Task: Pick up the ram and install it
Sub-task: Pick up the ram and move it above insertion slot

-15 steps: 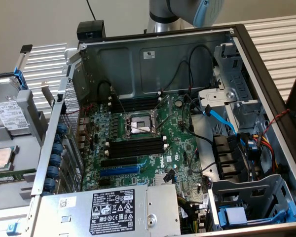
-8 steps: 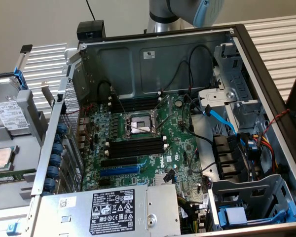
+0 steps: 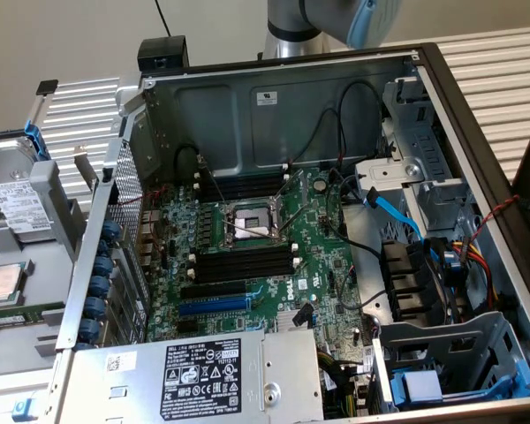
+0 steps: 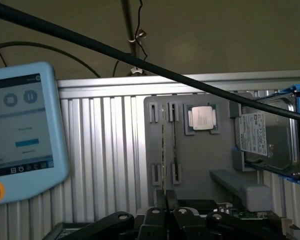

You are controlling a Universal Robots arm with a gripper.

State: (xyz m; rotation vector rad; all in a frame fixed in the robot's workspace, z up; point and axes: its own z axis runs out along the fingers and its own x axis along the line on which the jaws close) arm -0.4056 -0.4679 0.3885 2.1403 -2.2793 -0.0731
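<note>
Green-gold along its thin edge, the ram (image 4: 163, 145) is seen edge-on in the wrist view, along with a grey holder plate (image 4: 200, 165). A second, darker thin strip (image 4: 174, 140) sits just beside it in its own clips. The tool (image 4: 165, 198) is black and lined up with the ram, close to the end nearest the camera. I cannot tell whether it touches the ram.

On the same plate, a square processor chip (image 4: 201, 119) lies beside the strips, and a hard drive (image 4: 267, 135) in a blue frame stands further along. The plate rests on a ribbed metal table (image 4: 105, 150). A pale blue touchscreen pendant (image 4: 20, 125) stands well apart from the ram.

In the exterior view the arm (image 3: 322, 22) rises behind an open computer case (image 3: 477, 124). Inside it, the green motherboard (image 3: 322, 265) carries long black memory slots (image 3: 243, 262) and a blue expansion slot (image 3: 214, 305).
</note>
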